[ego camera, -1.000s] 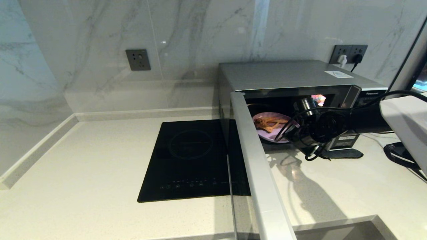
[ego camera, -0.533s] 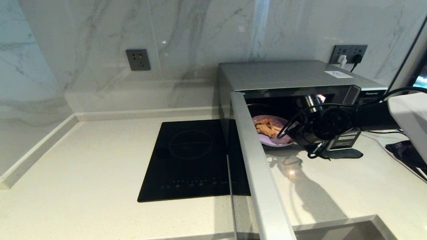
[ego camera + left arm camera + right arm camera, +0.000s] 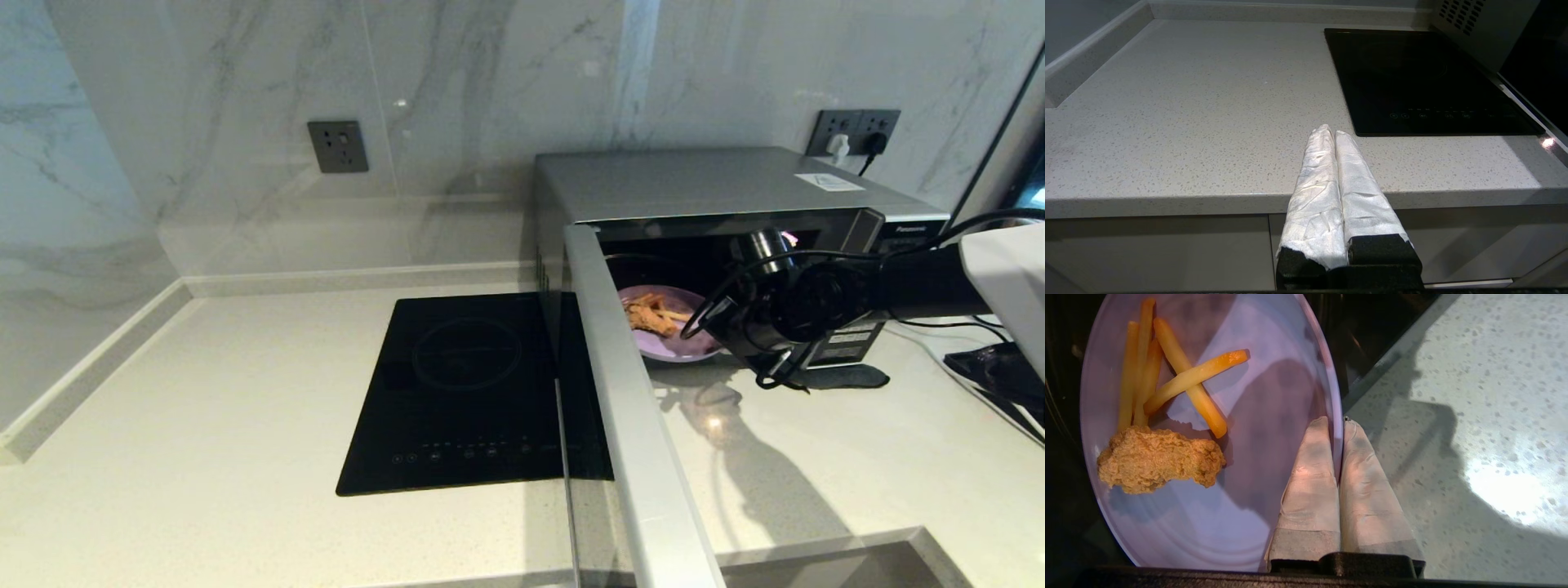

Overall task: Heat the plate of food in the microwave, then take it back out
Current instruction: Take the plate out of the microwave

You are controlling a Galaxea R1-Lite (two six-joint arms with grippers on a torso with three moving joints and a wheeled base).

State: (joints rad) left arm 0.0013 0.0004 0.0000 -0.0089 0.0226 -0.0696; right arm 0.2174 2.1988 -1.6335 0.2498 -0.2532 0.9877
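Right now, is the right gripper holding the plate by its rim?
Yes: in the right wrist view the right gripper has its fingers shut on the rim of the plate of food.

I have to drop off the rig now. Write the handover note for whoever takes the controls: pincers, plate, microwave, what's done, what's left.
Right pincer: shut on the rim of the small round pale-lavender plate of fried piece and fries, at the mouth of the microwave.
Left pincer: shut, empty, parked over the front edge of the pale speckled stone counter, left of the flat black glass hob.
Large silver-grey microwave: door swung wide open.
Done: door open, plate gripped. Whether heating has run cannot be told from these views.
Left: carry the plate through the opening, set it down, release.
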